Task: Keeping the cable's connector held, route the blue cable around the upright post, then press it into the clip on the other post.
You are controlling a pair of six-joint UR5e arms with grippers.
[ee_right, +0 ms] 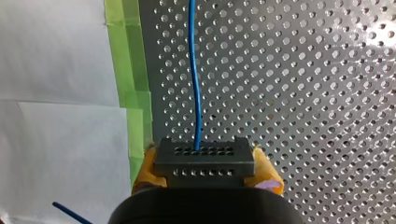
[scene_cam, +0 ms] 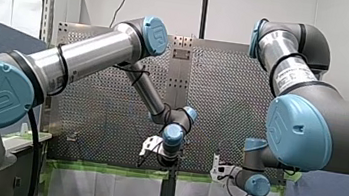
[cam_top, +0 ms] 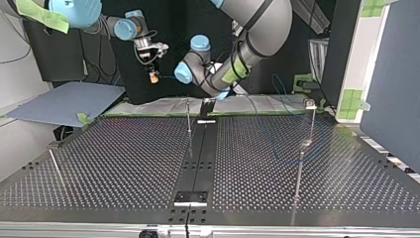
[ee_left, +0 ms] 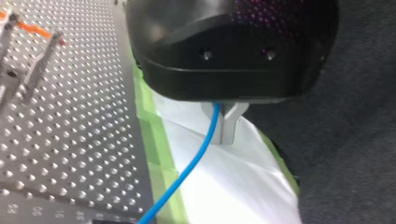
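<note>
In the right wrist view my right gripper (ee_right: 205,176) is shut, its yellow pads (ee_right: 148,170) clamping a dark grey connector (ee_right: 204,158). The blue cable (ee_right: 196,84) leaves the connector and runs ahead over the perforated plate. My left gripper (ee_left: 222,133) is black with metal fingers (ee_left: 229,125), shut on the blue cable (ee_left: 201,149), which trails down over the white paper. In the top view my right gripper (cam_top: 154,75) hangs beyond the table's far edge and my left gripper (cam_top: 219,94) is lower, near the thin upright post (cam_top: 188,118). The post with a clip (cam_top: 310,104) stands at that view's right.
Green tape (ee_right: 125,70) and white paper (ee_left: 224,186) border the plate's far edge. A dark centre rail (cam_top: 200,153) runs across the table. Another thin post (cam_top: 54,161) stands at the top view's left. Slack blue cable (cam_top: 275,148) loops over the plate near the clip post.
</note>
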